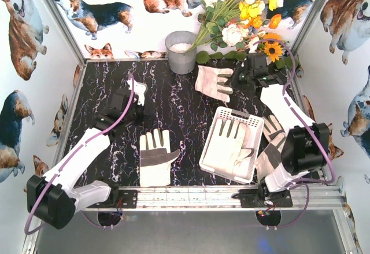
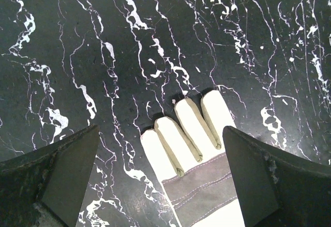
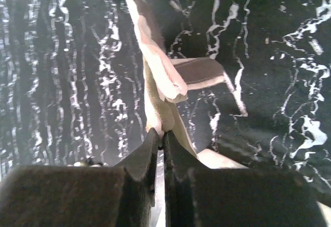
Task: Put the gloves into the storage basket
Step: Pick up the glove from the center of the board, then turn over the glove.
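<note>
My right arm [image 1: 287, 114] hides part of the 1st glove [image 1: 269, 153] at the worktop's [image 1: 173, 109] right edge. My right jaws pinch a 2nd glove [image 1: 212, 82] near the far edge. The storage basket [image 1: 238, 114] holds a 3rd glove [image 1: 231, 147]. The grey bucket [image 1: 181, 56] holds something white, unclear. My left jaws stand wide over a 4th glove [image 2: 192, 134], its cuff cut off.

White storage basket [image 1: 243, 115] right of centre, cream glove [image 1: 228, 150] inside, patched glove [image 1: 155, 157] flat leftward, third glove [image 1: 213, 81] behind
</note>
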You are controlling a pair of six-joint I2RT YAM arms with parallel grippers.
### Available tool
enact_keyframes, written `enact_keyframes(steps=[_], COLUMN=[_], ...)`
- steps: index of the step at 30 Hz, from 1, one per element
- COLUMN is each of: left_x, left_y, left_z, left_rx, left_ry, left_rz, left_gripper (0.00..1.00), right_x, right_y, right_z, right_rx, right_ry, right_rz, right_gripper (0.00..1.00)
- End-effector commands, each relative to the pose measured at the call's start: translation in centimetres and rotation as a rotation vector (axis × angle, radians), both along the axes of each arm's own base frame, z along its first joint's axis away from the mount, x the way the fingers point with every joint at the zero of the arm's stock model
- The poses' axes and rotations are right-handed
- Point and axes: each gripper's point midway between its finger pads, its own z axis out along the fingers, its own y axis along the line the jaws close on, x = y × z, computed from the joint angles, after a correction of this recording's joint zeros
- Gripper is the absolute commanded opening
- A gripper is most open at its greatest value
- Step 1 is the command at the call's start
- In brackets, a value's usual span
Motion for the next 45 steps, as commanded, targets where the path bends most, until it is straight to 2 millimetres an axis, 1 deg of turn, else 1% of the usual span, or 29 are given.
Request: enact_keyframes(steps=[1,4,7,12,14,16,17,18,19,21,26,28,32,33,34,39,42,43,45], left_x=[0.2,-0.1,-0.5,-1.1,-1.6,-2.0,-2.2,-2.6,-2.7,-3.5,-4.0,-3.8,-3.1,-3.0,-2.7,-1.5,-0.3,0.1,0.8], left_y=[-0.3,-1.0,-2.6,-5.6,-7.5,-9.3,-10.3,-11.8,-12.6,-14.6,-17.5,-18.2,-19.3,-19.5,-19.7,-20.8,-21.6,-21.6,-21.5], left_z=[1.8,3.1,4.5,6.4,7.4,8.3,8.8,9.3,9.8,10.2,11.1,10.9,10.9,11.0,11.1,11.5,11.0,10.5,10.3], left_rx=[-0.036,-0.092,-0.171,-0.226,-0.232,-0.257,-0.285,-0.331,-0.358,-0.400,-0.433,-0.430,-0.386,-0.381,-0.383,-0.341,-0.281,-0.261,-0.246], left_ry=[-0.079,-0.128,-0.183,-0.233,-0.257,-0.276,-0.284,-0.294,-0.314,-0.335,-0.435,-0.468,-0.532,-0.548,-0.567,-0.626,-0.634,-0.639,-0.667], left_rz=[-0.024,-0.054,-0.102,-0.147,-0.170,-0.183,-0.188,-0.203,-0.202,-0.220,-0.186,-0.170,-0.143,-0.143,-0.139,-0.142,-0.124,-0.109,-0.080], left_gripper=[1.00,1.00,1.00,1.00,1.00,1.00,1.00,1.00,1.00,1.00,1.00,1.00,1.00,1.00,1.00,1.00,1.00,1.00,1.00], right_x=[-1.0,-2.7,-4.3,-7.0,-8.1,-9.0,-9.4,-10.0,-10.3,-11.1,-12.4,-12.9,-13.2,-13.8,-14.1,-14.9,-15.2,-15.3,-15.4], right_y=[1.9,2.3,2.7,3.8,4.7,5.4,5.8,6.5,6.8,7.7,9.0,9.3,9.5,9.2,9.0,8.6,8.3,8.1,7.6], right_z=[6.0,9.0,11.5,14.4,15.1,15.5,15.7,15.9,16.0,16.2,16.8,17.1,17.2,17.9,18.2,18.7,19.0,19.1,19.2], right_rx=[0.127,0.176,0.227,0.232,0.250,0.290,0.312,0.333,0.339,0.354,0.445,0.489,0.519,0.534,0.542,0.572,0.583,0.579,0.562], right_ry=[-0.117,-0.153,-0.185,-0.227,-0.226,-0.210,-0.200,-0.192,-0.193,-0.193,-0.203,-0.194,-0.164,-0.173,-0.174,-0.167,-0.173,-0.177,-0.190], right_rz=[0.058,0.060,0.044,0.033,0.038,0.032,0.029,0.036,0.036,0.035,0.010,-0.005,-0.038,-0.045,-0.052,-0.072,-0.085,-0.090,-0.104], right_gripper=[0.00,0.00,0.00,0.00,0.00,0.00,0.00,0.00,0.00,0.00,0.00,0.00,0.00,0.00,0.00,0.00,0.00,0.00,0.00])
